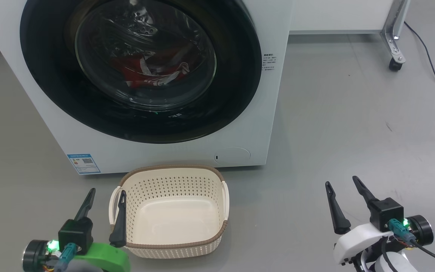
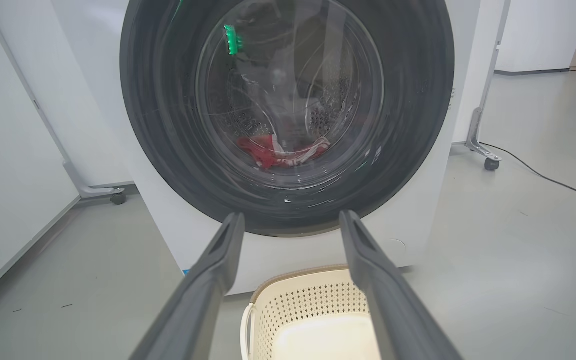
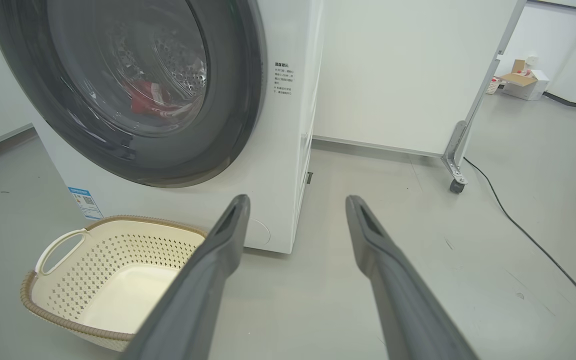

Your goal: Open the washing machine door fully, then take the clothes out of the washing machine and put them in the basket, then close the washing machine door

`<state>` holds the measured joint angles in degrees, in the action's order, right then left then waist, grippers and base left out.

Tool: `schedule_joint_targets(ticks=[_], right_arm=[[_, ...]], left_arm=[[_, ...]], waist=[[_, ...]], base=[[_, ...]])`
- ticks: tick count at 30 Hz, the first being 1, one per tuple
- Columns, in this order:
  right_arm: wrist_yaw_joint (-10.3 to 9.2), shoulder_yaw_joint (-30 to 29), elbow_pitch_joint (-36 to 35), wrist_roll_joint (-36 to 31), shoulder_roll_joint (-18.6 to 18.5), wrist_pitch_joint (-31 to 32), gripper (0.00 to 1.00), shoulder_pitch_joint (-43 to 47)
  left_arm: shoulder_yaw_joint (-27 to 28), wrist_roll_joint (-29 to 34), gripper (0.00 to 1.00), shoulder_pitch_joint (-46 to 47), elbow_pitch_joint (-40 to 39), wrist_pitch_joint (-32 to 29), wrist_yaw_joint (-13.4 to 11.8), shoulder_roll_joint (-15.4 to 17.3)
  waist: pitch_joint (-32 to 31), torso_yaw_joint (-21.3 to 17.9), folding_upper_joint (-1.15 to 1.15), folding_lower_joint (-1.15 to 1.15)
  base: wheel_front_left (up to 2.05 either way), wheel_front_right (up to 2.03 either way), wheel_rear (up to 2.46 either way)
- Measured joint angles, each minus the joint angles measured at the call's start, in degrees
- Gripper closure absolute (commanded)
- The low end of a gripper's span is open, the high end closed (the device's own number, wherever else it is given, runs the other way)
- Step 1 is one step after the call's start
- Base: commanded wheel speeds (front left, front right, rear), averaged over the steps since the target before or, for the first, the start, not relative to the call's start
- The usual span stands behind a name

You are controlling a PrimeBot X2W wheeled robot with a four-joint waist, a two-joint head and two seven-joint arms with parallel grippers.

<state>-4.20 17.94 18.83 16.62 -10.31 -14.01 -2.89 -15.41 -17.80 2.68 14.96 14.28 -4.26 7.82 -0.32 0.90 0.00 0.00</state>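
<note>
The white washing machine (image 1: 274,113) stands ahead with its round black-rimmed door (image 1: 236,94) flush against the front. Behind the glass lie the red and white clothes (image 1: 147,71), also seen as clothes (image 2: 278,150) in the left wrist view. On the floor before the washer sits the cream basket (image 1: 172,175), nothing in it. My left gripper (image 1: 106,190) is open at the basket's left handle, low and short of the door. My right gripper (image 1: 341,181) is open over bare floor to the basket's right.
Grey floor (image 1: 353,113) spreads to the right of the washer. A white panel on a wheeled metal leg (image 1: 394,49) stands at the back right, with a black cable (image 1: 434,71) trailing over the floor. Another wheeled leg (image 2: 98,192) stands left of the washer.
</note>
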Motion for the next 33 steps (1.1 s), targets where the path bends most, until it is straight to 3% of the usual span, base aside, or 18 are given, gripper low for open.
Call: schedule_joint_targets(ticks=[25, 26, 27, 33], right_arm=[[0.13, -1.57, -0.16, -0.58, 0.85, -0.01, 0.0, 0.76], [0.25, -1.77, -0.16, -0.58, 0.85, -0.01, 0.56, 0.76], [0.27, -1.96, -0.16, -0.58, 0.85, -0.01, 1.0, 0.76], [0.62, -2.3, -0.07, -0.58, 1.0, -0.01, 1.0, 0.76]], left_arm=[[1.76, -0.07, 0.0, -0.06, 2.22, 0.0, 0.08, -1.24], [1.81, -0.03, 0.0, -0.05, 2.25, 0.0, 0.08, -1.27], [1.86, 0.01, 0.0, -0.05, 2.29, 0.0, 0.09, -1.32], [2.11, 0.36, 0.0, -0.05, 2.47, 0.0, 0.32, -1.53]], waist=[[0.02, -0.11, 0.0, 0.0], [0.01, -0.11, 0.0, 0.0], [0.01, -0.1, 0.0, 0.0], [0.0, -0.07, 0.0, 0.0]], base=[[0.0, 0.0, 0.0], [0.0, 0.0, 0.0], [0.0, 0.0, 0.0], [0.0, 0.0, 0.0]])
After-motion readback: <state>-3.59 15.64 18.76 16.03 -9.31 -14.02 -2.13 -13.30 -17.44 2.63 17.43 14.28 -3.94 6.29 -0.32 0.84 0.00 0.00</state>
